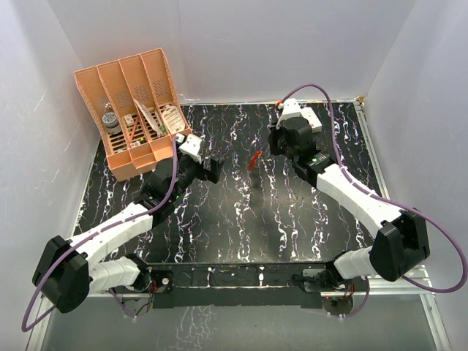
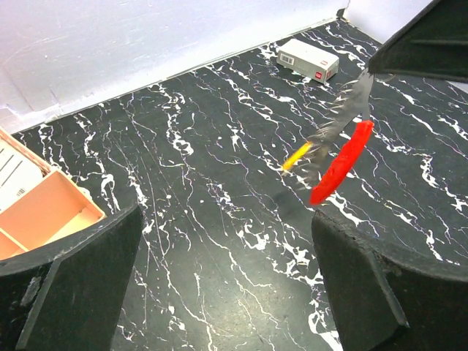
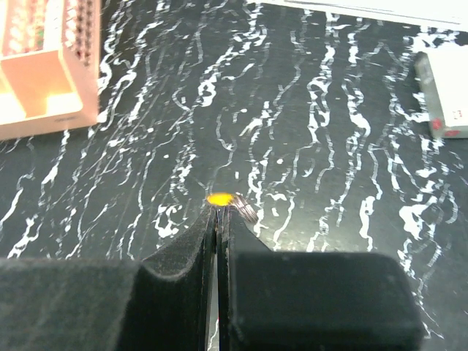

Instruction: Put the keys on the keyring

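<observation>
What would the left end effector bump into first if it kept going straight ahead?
Probably the red keyring and keys dangling from the right end effector; they hang slightly right of its line, so it might just miss.

Black marbled table (image 1: 234, 219) with orange organizer (image 1: 139, 157) and white box (image 2: 308, 60)

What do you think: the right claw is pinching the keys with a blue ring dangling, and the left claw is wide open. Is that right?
Only the colour is wrong. The keyring is red, not blue; the left wrist view shows it dangling beside the keys under the shut right gripper. The left gripper is wide open, as you said.
</observation>
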Robot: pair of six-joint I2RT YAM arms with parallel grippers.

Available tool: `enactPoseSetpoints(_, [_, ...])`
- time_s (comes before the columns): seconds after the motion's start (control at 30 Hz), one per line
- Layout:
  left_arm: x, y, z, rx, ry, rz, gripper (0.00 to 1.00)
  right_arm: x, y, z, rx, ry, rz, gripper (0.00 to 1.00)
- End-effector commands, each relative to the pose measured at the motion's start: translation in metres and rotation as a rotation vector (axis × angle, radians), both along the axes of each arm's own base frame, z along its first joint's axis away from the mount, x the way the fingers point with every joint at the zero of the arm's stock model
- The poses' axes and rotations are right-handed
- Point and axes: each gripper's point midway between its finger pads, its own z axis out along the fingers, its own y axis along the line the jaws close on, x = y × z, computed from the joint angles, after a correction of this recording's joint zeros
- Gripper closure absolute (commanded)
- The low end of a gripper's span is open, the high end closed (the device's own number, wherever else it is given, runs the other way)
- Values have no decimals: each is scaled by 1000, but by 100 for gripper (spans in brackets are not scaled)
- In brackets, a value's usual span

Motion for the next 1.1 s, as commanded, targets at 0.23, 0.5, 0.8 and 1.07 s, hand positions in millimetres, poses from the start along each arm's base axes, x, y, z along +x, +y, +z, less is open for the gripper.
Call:
enactPoseSetpoints(0.23, [-8, -11, 5, -17, -33, -77, 1, 7, 5, 53, 150, -94, -33, 100])
enactPoseSetpoints(0.5, [-29, -33, -2, -69, -198, -257, 1, 5, 29, 70, 265, -94, 53, 100])
enactPoseSetpoints(0.8, [-47, -57, -11, -110, -350, -427, 1, -1, 45, 78, 324, -85, 110, 100])
enactPoseSetpoints(1.07, [-39, -80, -24, -113, -349, -492, 1, -7, 49, 77, 348, -79, 118, 100])
